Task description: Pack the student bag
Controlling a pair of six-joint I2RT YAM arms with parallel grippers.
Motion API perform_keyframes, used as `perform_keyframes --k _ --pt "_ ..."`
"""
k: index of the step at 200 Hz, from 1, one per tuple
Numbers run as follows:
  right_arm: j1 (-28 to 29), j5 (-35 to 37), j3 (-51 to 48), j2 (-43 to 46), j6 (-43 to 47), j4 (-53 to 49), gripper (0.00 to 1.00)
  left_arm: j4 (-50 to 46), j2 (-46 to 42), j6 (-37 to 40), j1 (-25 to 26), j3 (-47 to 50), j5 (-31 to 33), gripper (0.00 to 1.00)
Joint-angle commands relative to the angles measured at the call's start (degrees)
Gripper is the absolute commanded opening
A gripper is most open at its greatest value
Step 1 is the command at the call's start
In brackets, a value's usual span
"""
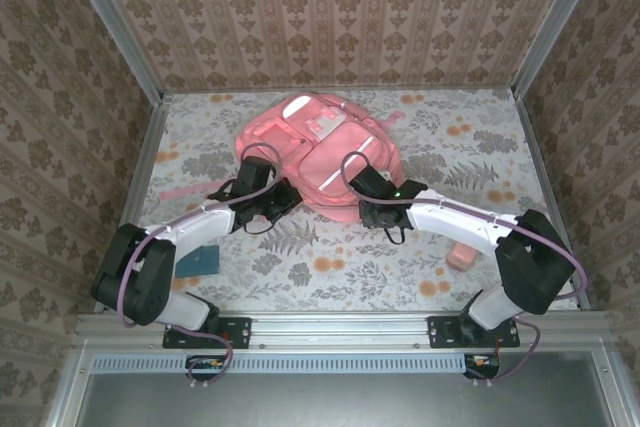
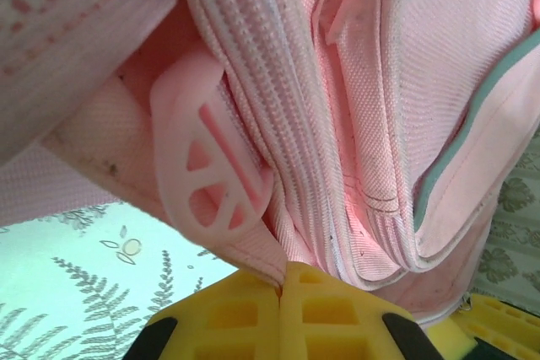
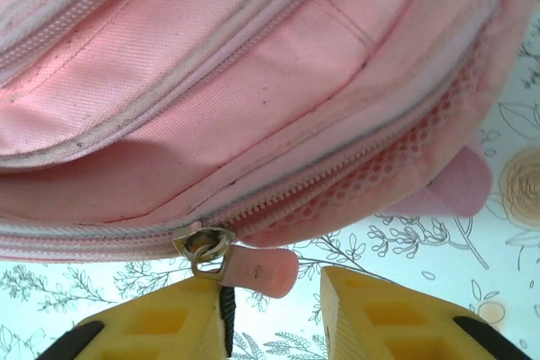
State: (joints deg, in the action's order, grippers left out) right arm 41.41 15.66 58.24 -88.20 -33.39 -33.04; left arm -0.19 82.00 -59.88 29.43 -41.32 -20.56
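Left wrist — left jaws pinch student bag (image 2: 439,82) | right jaws parted

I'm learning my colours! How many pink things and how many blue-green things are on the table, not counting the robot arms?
Pink: 2 (student bag, small block)
Blue-green: 1 (flat card)
Total: 3
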Motion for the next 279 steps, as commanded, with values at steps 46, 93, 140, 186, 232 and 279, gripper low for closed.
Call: perform_keyframes --k 46,93,140,186,232,279 --pt "0.8 -3.6 4.6 -4.7 12.1 -1.7 0.33 1.1 -1.5 2.0 -0.5 -0.4 0.5 0.02" --pt "1.1 1.5 4.6 -5.0 12.1 -2.8 0.18 0.2 -1.8 2.3 -0.8 -0.4 0.8 0.02" --pt "1.2 3.7 3.2 -2.7 11.8 -3.7 0.11 0.1 -1.9 2.4 -1.4 -0.3 0.9 0.02" --pt "1.6 2.2 2.8 -2.0 12.2 -3.8 0.21 -0.5 -2.5 2.7 -1.7 -0.2 0.9 0.02" --pt "2.4 2.6 3.6 -2.5 12.5 -3.4 0.09 -0.9 -3.3 2.7 -1.9 0.0 1.1 0.02" --pt "1.7 8.7 3.3 -1.1 6.4 -5.1 0.03 -3.1 -4.3 4.1 -2.9 0.7 3.3 0.00"
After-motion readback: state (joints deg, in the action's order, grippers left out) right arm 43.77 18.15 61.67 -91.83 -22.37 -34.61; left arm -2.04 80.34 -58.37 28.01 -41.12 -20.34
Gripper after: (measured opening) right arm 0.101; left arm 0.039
